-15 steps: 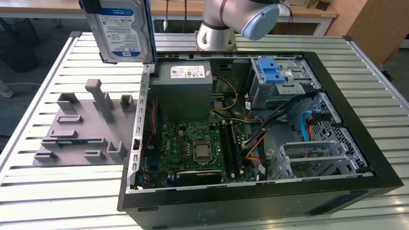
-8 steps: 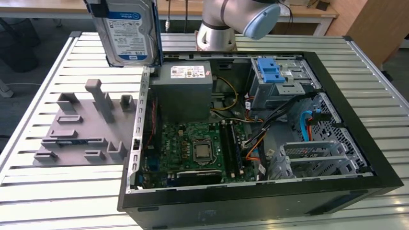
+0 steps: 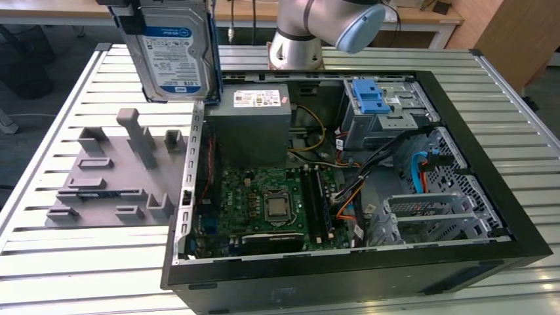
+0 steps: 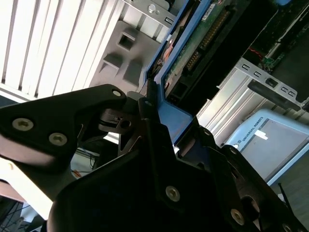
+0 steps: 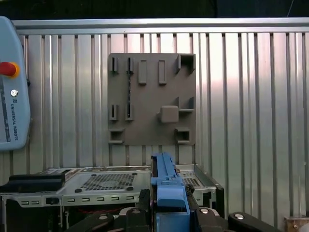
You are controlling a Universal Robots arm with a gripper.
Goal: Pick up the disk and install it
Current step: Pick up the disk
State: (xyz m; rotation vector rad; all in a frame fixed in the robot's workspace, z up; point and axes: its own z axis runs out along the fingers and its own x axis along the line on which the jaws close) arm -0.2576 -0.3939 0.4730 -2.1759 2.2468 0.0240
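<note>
The disk, a silver-grey hard drive with a white-and-blue label and blue side rails, hangs upright in the air at the exterior view's upper left. It is above the table, just outside the open computer case. In the second wrist view my gripper is shut on the disk's blue-railed edge. The first wrist view shows the disk edge-on, rising from between my gripper fingers.
A grey fixture plate with upright holders lies on the slatted table, on the exterior view's left of the case. Inside the case are a grey power-supply box, the motherboard and a drive cage with a blue latch. A teach pendant lies nearby.
</note>
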